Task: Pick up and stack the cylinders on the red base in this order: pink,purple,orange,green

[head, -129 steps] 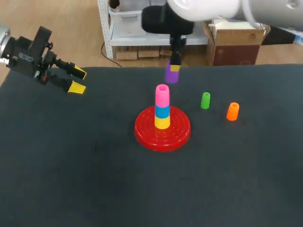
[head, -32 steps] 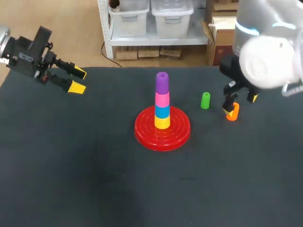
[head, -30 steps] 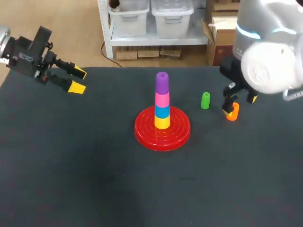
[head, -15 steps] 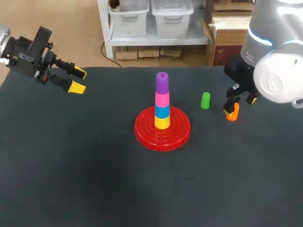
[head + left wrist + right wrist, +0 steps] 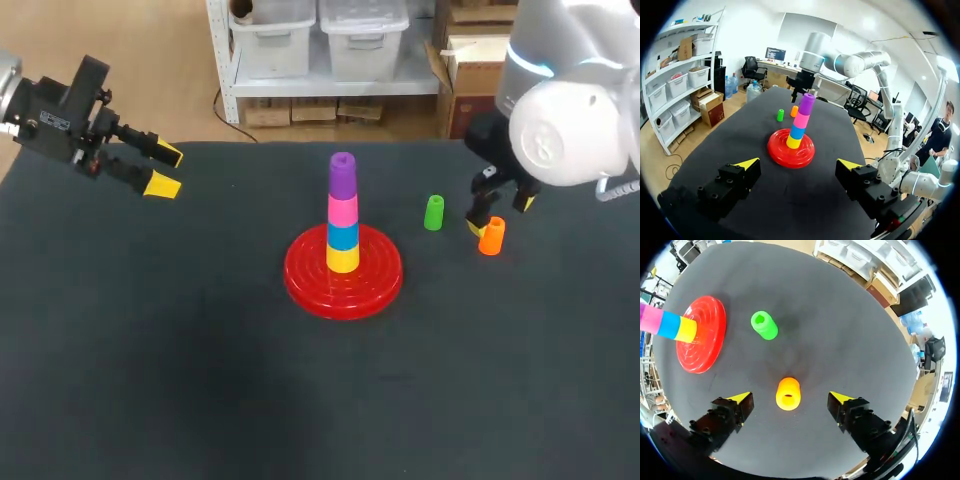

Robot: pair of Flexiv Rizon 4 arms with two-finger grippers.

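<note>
The orange cylinder (image 5: 491, 236) stands on the table between the wide-open fingers of my right gripper (image 5: 790, 397), touched by neither. The green cylinder (image 5: 433, 213) stands near it. On the red base (image 5: 300, 280), the purple cylinder (image 5: 342, 175) tops the pink cylinder (image 5: 342, 210). My left gripper (image 5: 160, 168) hangs open and empty, well apart.

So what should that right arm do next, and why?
Probably lower a little and close the right arm's fingers on the orange cylinder. The fingers are open, with the orange cylinder standing upright between them, not gripped. The purple cylinder already sits on the pink cylinder, so orange comes next in the order.
</note>
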